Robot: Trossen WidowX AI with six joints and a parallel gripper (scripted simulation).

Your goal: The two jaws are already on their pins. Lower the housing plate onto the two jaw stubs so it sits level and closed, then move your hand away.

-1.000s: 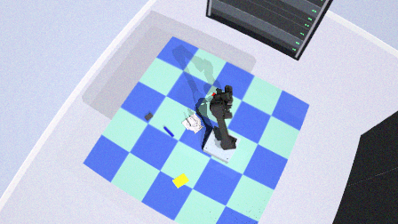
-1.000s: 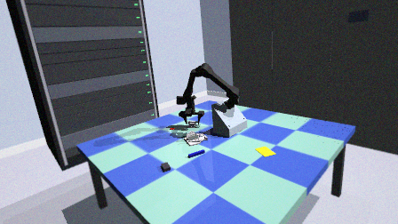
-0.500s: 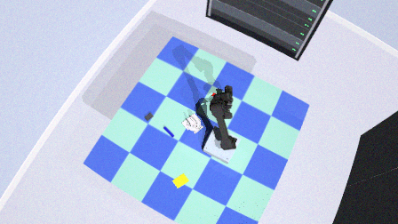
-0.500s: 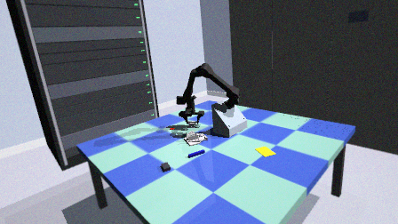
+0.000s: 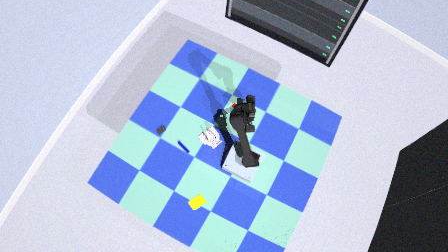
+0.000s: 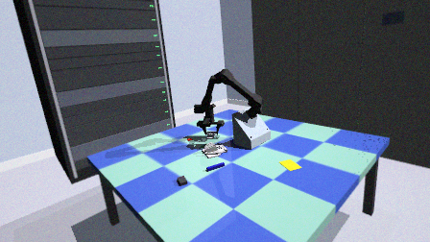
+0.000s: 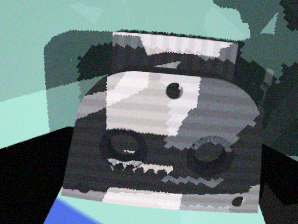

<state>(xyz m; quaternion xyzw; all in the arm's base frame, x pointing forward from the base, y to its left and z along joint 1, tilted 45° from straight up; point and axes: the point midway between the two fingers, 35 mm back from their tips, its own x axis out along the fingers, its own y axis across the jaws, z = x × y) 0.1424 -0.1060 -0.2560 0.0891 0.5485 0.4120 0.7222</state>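
The housing plate point(image 7: 145, 100) point(image 6: 211, 136), light grey with a rounded far edge, two ring-shaped holes and small dark holes, lies between the black fingers. It fills the gap between them in the wrist view. My gripper point(image 7: 164, 145) point(image 6: 211, 133) points down and is shut on the plate's sides. In the top view the arm hides the plate. Whether the plate rests on the table cannot be told. A pale assembly point(image 5: 210, 137) point(image 6: 213, 151) lies in front of the gripper; its jaws, pins and stubs are too small to tell apart.
The arm's pale base point(image 5: 233, 164) point(image 6: 260, 139) stands close by. A blue stick point(image 5: 183, 146) point(image 6: 215, 167), a dark block point(image 5: 161, 129) point(image 6: 181, 181) and a yellow square point(image 5: 197, 202) point(image 6: 290, 165) lie on the checkered table. A small red thing point(image 6: 189, 139) is near the gripper.
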